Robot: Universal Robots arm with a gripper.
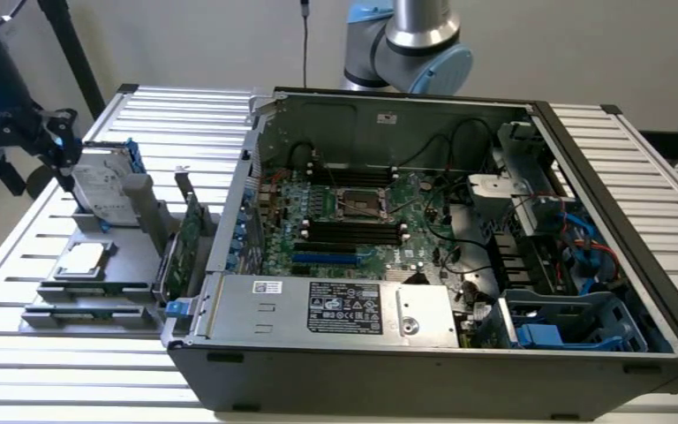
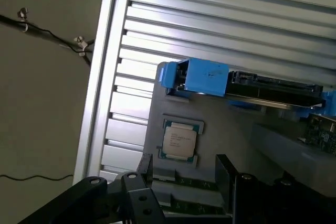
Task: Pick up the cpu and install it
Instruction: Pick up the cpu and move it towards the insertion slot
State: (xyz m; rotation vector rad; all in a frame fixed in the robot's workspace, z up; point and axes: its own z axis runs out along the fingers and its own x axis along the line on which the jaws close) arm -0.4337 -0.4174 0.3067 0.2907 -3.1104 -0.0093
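While the pincer (image 2: 185,169) hangs released, black fingers spread on nothing, the cpu (image 2: 179,141), a flat square chip topped in dull silver, lies in a grey tray (image 2: 210,114) on the slatted metal counter (image 2: 236,14). A blue-railed hard drive (image 2: 273,86) stands just beside it, with the open computer case (image 1: 433,353) near.

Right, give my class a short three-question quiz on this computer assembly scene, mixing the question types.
1. In the exterior view, on which side of the computer case does the cpu lie?
2. True or false: the claw is shut on the cpu.
3. The hard drive's side rails are: A red, B blue, C green.
Key: 1 the left; 2 false, it is open; 3 B.
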